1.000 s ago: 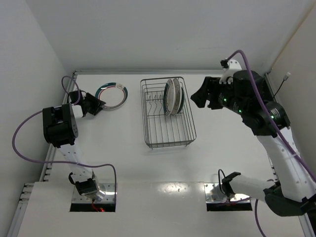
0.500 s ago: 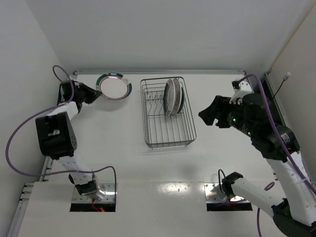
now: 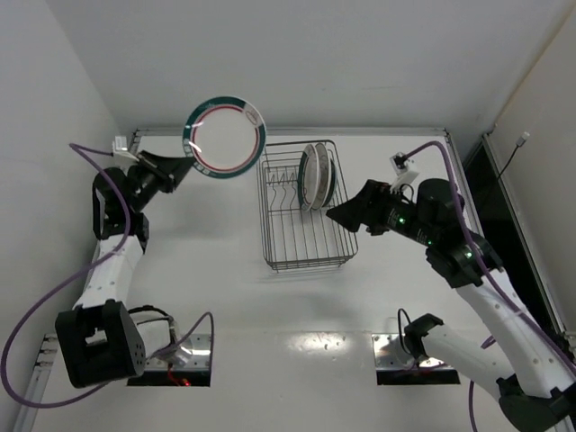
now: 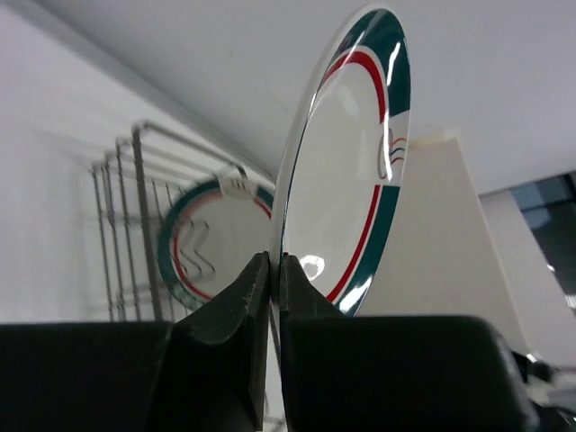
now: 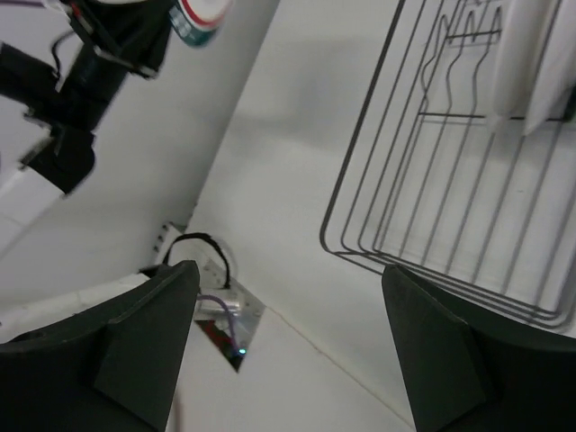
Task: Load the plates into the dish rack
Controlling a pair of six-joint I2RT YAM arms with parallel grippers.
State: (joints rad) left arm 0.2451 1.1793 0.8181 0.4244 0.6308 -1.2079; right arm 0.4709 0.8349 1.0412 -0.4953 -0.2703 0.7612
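At the upper left of the top view we saw the left gripper clamped on the lower rim of a plate, which stood nearly upright in the air, clear of the table and just to the left of the dish rack. In the left wrist view the two dark fingers were pressed together on the thin white edge, and the plate rose above them, tilted to the right. It was round, glossy and white, with a broad teal band at the rim and a thinner red ring inside it. Toward the centre of the top view the rack sat on the table, a rectangular basket of thin dark wire with a row of upright tines. Other plates stood on edge at its far end; we could not tell their number. To the right of the rack the right gripper hung near its right rim, touching nothing, and its wrist view showed blunt black fingers spread wide apart above the wire corner.
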